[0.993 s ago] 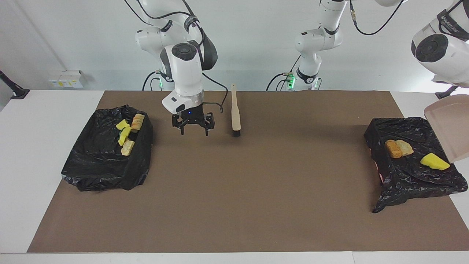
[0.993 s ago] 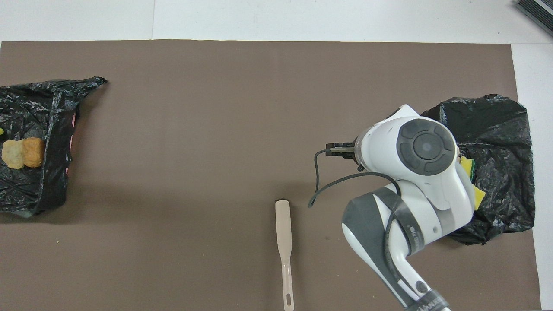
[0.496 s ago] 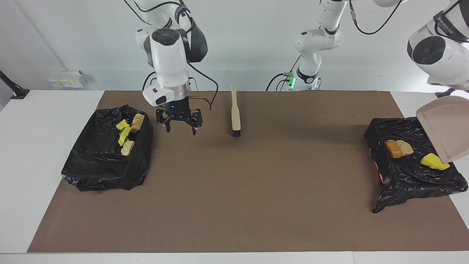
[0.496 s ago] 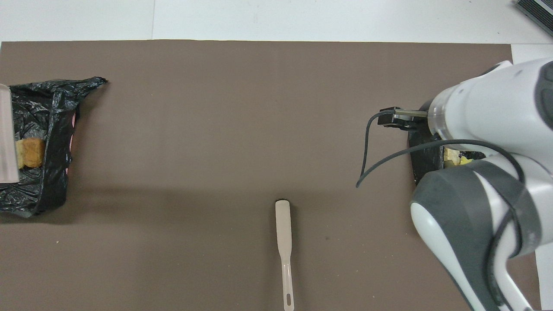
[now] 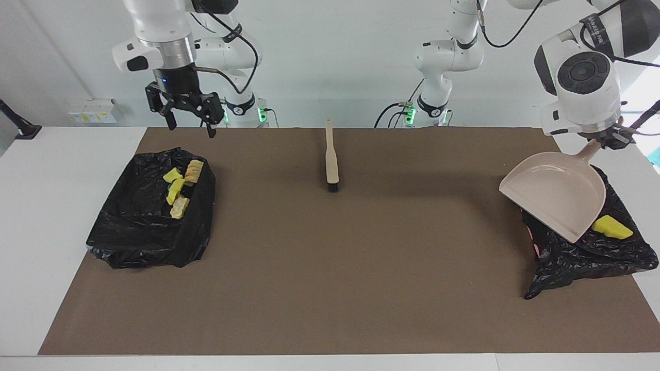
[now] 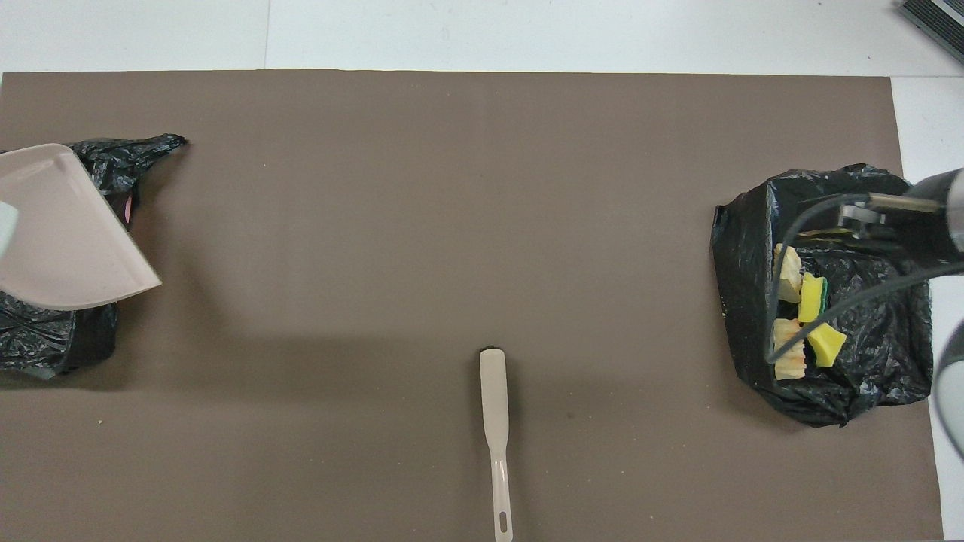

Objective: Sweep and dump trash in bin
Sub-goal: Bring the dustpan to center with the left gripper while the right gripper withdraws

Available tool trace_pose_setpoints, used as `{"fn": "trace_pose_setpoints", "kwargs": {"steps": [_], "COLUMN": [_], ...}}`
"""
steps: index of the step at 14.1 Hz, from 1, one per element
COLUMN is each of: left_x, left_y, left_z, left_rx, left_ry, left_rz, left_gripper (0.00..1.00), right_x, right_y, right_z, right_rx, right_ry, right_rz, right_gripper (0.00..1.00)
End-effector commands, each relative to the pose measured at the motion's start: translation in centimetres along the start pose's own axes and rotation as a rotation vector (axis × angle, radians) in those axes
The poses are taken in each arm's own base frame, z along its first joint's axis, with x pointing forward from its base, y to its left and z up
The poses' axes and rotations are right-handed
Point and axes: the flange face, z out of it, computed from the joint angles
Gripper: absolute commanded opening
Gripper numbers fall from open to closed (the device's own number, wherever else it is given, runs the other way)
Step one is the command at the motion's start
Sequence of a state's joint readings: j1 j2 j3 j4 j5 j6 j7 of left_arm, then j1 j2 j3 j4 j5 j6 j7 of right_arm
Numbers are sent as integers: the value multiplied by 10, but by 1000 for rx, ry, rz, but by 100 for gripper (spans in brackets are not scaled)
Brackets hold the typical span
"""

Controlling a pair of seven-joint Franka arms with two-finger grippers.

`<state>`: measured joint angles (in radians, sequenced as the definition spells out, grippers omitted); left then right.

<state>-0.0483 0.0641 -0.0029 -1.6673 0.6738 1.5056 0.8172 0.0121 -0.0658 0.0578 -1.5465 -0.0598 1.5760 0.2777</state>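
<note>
I've swung the dustpan (image 5: 559, 198), its handle clamped in my left gripper (image 5: 608, 140), over the bin (image 5: 613, 252) beside the yellow trash (image 5: 611, 227); my right gripper (image 5: 186, 105), spread empty, has risen. Dumping looks done.

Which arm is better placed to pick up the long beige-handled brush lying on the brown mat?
Probably the right. The right gripper is open and empty, raised over the black-bagged bin at its end. The left gripper is shut on the handle of the pale pink plastic dustpan, so it is occupied.
</note>
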Motion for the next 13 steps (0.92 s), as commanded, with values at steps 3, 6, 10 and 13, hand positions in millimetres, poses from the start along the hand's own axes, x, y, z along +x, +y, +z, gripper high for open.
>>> {"fn": "trace_pose_setpoints", "kwargs": {"steps": [3,6,10,13], "left_x": [22,38,99,126], "left_y": [46,61,117,158], "left_z": [-23,-33,-80,-117], "left_rx": [-178,-319,-427,-475], "left_ry": [154,269,328,351], "left_rz": [-180,-215,-397,-470], "left_gripper": [0,0,0,0], "right_x": [-14,-26,-30,-30], "right_y": [79,82,74,64], "right_z": [-21,-11,0,-2], "right_rx": [40,34,48,70], "right_ry": [-72,-102,-132,-125], "right_rz": [-28,-30,-44,-56], "right_gripper": [100,100,100,100]}}
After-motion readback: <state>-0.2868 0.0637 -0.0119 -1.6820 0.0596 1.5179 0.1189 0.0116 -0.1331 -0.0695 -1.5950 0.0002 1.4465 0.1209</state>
